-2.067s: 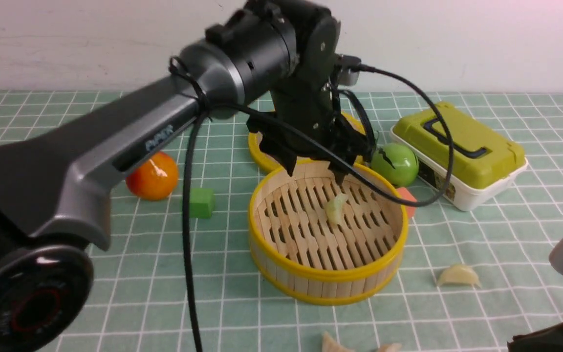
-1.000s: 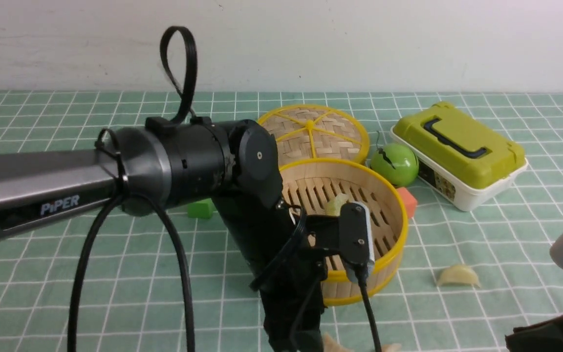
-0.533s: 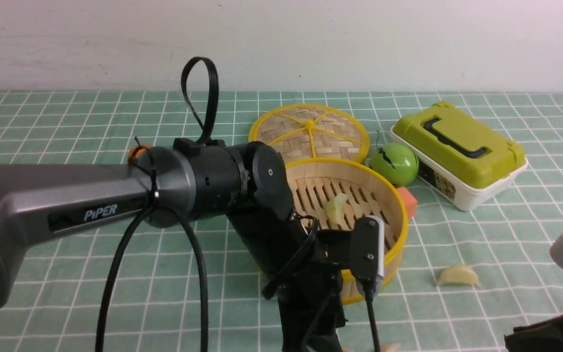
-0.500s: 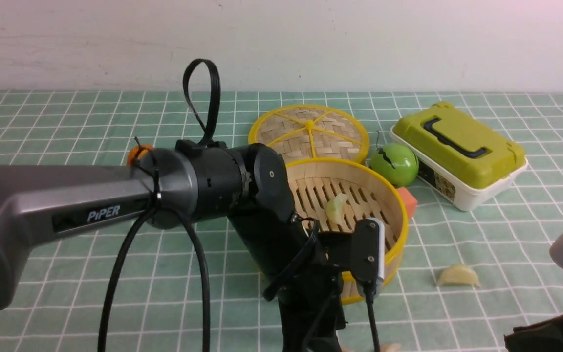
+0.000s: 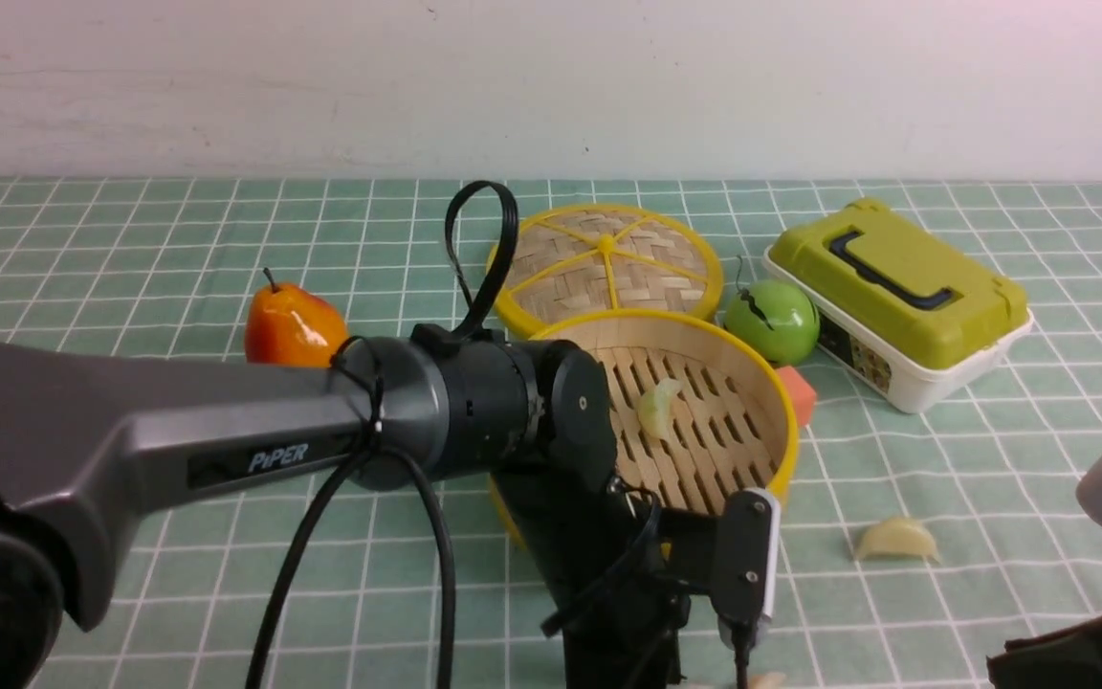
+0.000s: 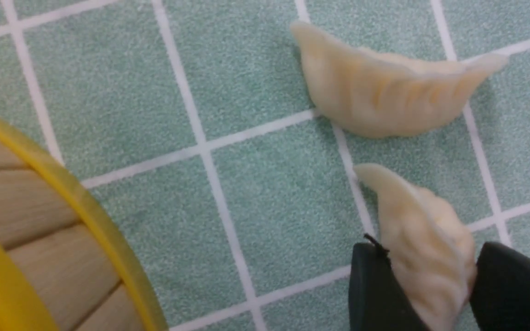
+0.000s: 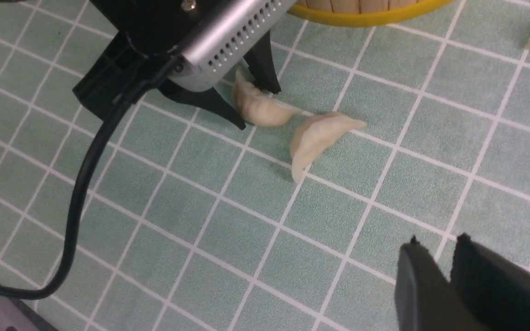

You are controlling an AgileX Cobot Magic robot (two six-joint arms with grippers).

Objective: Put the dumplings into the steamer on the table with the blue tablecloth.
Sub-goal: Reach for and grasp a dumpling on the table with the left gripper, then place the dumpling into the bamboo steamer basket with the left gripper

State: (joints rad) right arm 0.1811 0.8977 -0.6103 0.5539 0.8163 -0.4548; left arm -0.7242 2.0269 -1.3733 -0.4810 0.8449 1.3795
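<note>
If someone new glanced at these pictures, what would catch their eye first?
Probably the left arm stretching across the front view, its jaws straddling one dumpling on the table with the blue tablecloth, just in front of the steamer. After that, the single dumpling in the steamer and the orange pear behind the arm.

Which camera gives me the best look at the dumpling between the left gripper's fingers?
The left wrist view: the dumpling fills the near corner between both fingers, pleats clear. The right wrist view shows it smaller, partly under the left gripper. The front view hides it behind the arm.
</note>
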